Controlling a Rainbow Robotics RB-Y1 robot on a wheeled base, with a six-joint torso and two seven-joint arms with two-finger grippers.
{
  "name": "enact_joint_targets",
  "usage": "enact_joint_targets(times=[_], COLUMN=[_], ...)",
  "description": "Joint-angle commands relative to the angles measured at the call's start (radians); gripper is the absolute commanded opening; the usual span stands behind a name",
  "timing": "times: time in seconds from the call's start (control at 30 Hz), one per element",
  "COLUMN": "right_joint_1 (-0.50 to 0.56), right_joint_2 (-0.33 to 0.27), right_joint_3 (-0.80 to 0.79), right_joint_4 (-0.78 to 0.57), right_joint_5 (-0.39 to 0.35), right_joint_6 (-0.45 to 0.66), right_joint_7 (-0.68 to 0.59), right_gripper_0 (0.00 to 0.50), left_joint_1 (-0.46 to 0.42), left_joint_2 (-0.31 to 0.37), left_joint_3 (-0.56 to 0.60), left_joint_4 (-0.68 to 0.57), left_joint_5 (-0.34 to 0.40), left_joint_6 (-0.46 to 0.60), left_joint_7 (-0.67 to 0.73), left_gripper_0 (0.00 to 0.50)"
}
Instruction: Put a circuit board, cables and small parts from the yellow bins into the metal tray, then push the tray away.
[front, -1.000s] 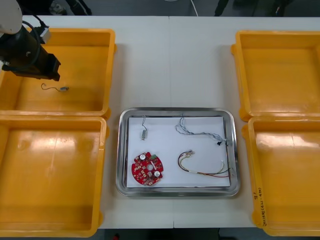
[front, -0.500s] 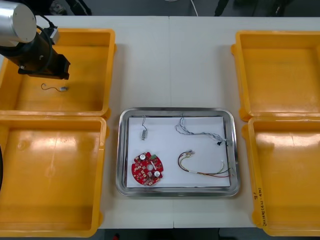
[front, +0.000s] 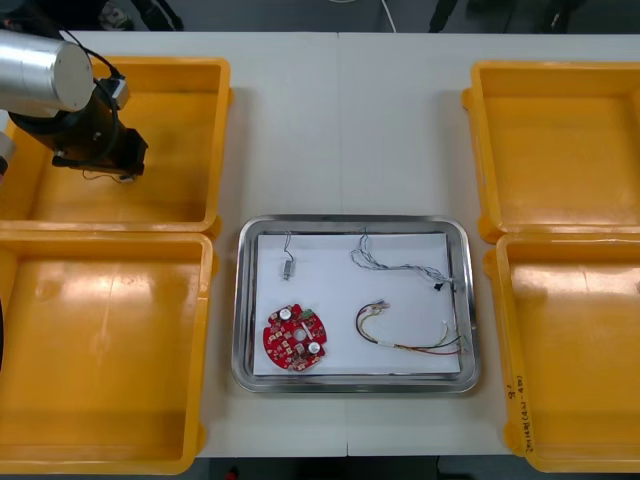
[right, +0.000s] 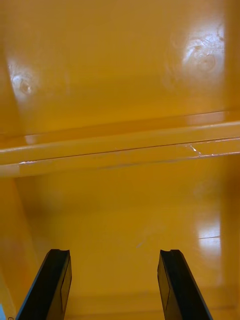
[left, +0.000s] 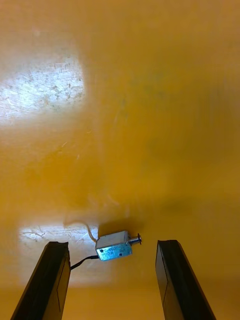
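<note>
My left gripper (front: 108, 158) hangs over the far left yellow bin (front: 190, 120), right above a small metal part. In the left wrist view that small metal part (left: 115, 246), a silver block with thin wires, lies on the orange floor between my open fingers (left: 52, 280), closer to the tips. The metal tray (front: 246, 300) in the middle holds a round red circuit board (front: 295, 338), another small metal part (front: 287, 264), a twisted blue and white cable (front: 400, 265) and a red and yellow cable (front: 405, 335). My right gripper (right: 114, 285) stands open over a bin floor with nothing between its fingers.
The near left bin (front: 100, 350) and both right bins (front: 555, 130) (front: 570, 350) look bare. A rim between two bins (right: 120, 147) crosses ahead of the right fingers. Light table shows around the tray.
The left arm has moved right and toward the near side of the far left bin, and now partly covers the small metal part in the front view.
</note>
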Motion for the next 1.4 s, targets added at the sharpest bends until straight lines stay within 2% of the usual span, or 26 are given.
enact_joint_targets(times=[0.03,0.67,1.37,1.4], right_joint_1=[0.042,0.068,0.068,0.068], right_joint_2=[-0.051,-0.081,-0.081,-0.081], right_joint_3=[-0.030,-0.033,-0.039,-0.039], right_joint_4=[-0.058,-0.092,-0.092,-0.092], right_joint_5=[-0.018,-0.052,-0.006,-0.006], right_joint_6=[0.004,0.004,0.027,0.029], right_joint_7=[0.005,0.003,0.005,0.005], right_gripper_0=[0.500,0.500,0.500,0.500], left_joint_1=[-0.051,-0.002,0.031,0.031], left_joint_2=[-0.011,-0.011,0.004,0.004], left_joint_3=[-0.031,-0.048,-0.046,-0.048], left_joint_4=[0.013,0.016,0.016,0.016], left_joint_5=[0.019,0.037,0.032,0.031], left_joint_6=[-0.025,-0.065,-0.079,-0.079], left_joint_7=[0.064,0.033,-0.002,-0.005], left_gripper_0=[0.500,0.500,0.500,0.430])
